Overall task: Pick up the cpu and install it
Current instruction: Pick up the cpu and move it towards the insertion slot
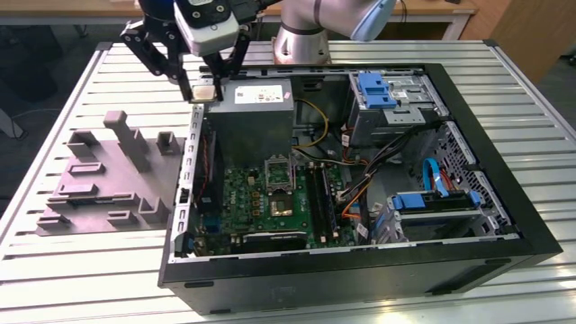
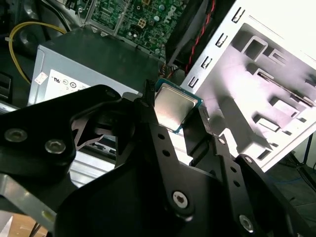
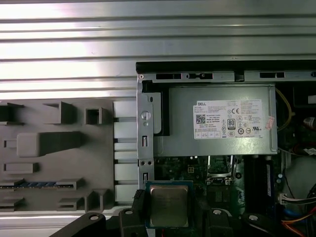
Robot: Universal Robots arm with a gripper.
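Observation:
The cpu is a small square chip with a silvery top, held flat between the black fingers of my gripper. In both wrist views the cpu sits clamped by its edges. I hang above the far corner of the open computer case, at the exterior view's left, over the edge of the grey power supply. Below lies the green motherboard with its open metal socket frame.
A grey moulded fixture tray lies on the slatted table at the exterior view's left of the case. Drive cages with blue tabs and loose cables fill the case's right side. A brownish chip sits on the board.

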